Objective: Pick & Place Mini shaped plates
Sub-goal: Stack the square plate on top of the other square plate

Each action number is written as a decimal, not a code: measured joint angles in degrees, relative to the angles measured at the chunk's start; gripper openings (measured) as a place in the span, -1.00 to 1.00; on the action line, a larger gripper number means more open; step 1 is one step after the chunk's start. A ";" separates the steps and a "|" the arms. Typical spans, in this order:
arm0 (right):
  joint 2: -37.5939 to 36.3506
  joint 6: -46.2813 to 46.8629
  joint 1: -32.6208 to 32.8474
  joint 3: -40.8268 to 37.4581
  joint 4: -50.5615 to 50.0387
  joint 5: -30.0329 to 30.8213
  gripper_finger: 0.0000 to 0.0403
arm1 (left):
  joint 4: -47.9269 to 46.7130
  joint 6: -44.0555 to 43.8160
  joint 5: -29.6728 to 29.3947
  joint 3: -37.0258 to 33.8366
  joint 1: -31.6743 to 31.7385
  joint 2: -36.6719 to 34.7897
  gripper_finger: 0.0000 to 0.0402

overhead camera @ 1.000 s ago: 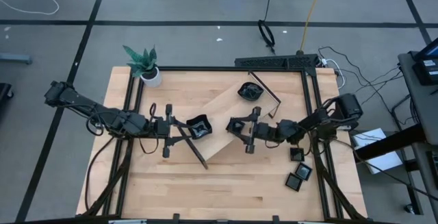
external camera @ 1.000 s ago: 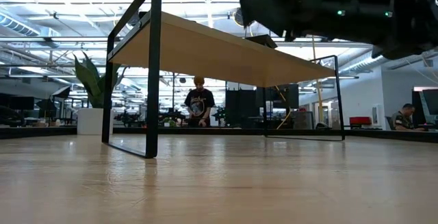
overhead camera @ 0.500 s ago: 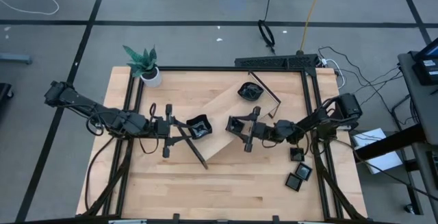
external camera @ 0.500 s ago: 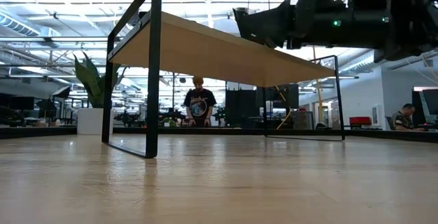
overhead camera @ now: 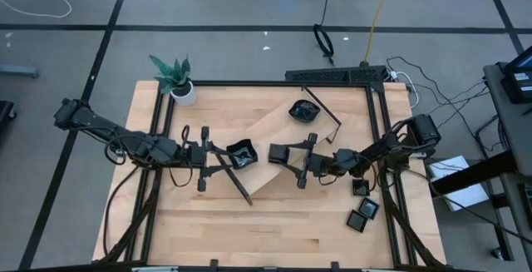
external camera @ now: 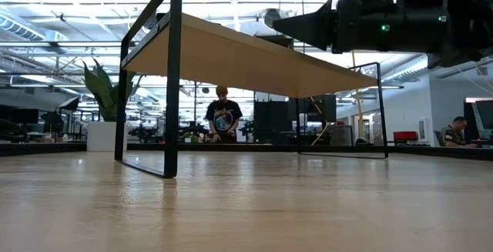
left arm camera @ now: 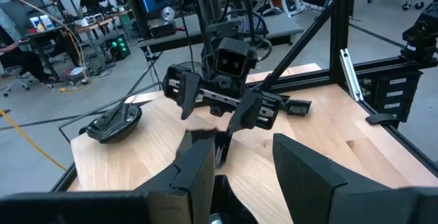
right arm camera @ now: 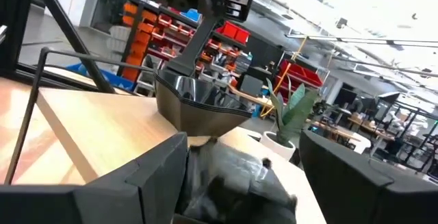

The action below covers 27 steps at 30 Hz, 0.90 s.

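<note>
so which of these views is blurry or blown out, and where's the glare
Low view: the bright ceiling lights wash out the background, so the wooden tray shows from beneath and the right gripper is a dark silhouette. Right wrist view: the sky area is blown out and the near fingers are soft. Left wrist view: its own fingers are out of focus. High view: evenly lit and sharp.

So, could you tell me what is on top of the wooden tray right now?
On the wooden tray, one black dish sits near its far end. The left gripper holds another dish at the near end; contact underneath is hidden.
</note>
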 joint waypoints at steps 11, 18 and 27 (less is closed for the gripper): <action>-2.66 0.98 2.37 -0.02 -1.83 1.48 0.35 | 0.00 -0.02 -0.02 0.00 0.00 0.00 -0.24; -13.82 7.11 2.72 2.73 -21.77 2.75 0.32 | 0.00 -0.02 -0.01 0.00 -0.01 -0.01 -0.24; -14.86 10.49 2.81 23.89 -68.27 3.25 0.32 | -0.01 -0.02 -0.02 0.00 -0.01 0.00 -0.24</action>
